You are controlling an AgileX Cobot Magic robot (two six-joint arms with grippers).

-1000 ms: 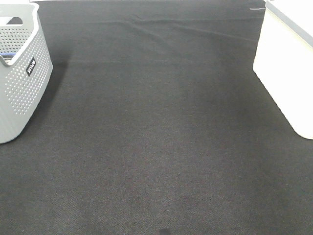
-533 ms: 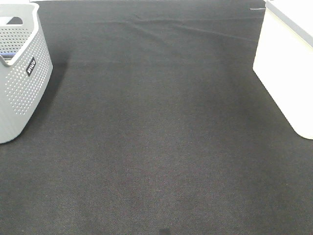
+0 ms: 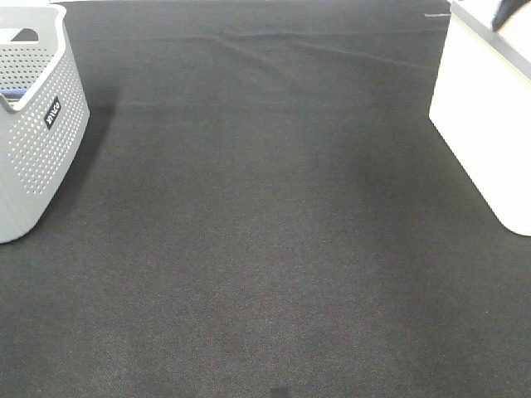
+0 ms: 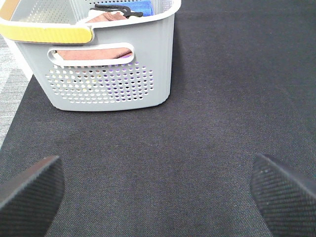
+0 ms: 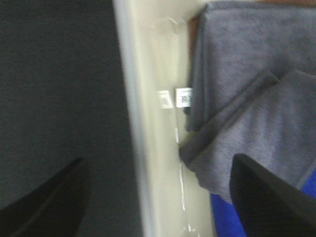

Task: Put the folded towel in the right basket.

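Note:
A grey folded towel (image 5: 247, 98) lies inside the white right basket (image 5: 153, 148), against its wall, with a blue cloth (image 5: 232, 217) beside it. My right gripper (image 5: 158, 197) is open and empty, hovering over the basket's rim with one finger on each side of the wall. In the exterior high view the white basket (image 3: 481, 124) stands at the right edge, and a dark bit of my right arm (image 3: 504, 15) shows over it. My left gripper (image 4: 158, 192) is open and empty, high over the black mat, a short way in front of the grey left basket (image 4: 108, 89).
The grey perforated basket (image 3: 37, 124) stands at the far left and holds pink and blue cloths (image 4: 98, 52). A black mat (image 3: 265, 232) covers the table between the two baskets. Grey floor shows beyond the mat's edge (image 4: 10, 84).
A dark part of my right arm has come into the exterior view at the top right, over the white basket. Nothing else has moved.

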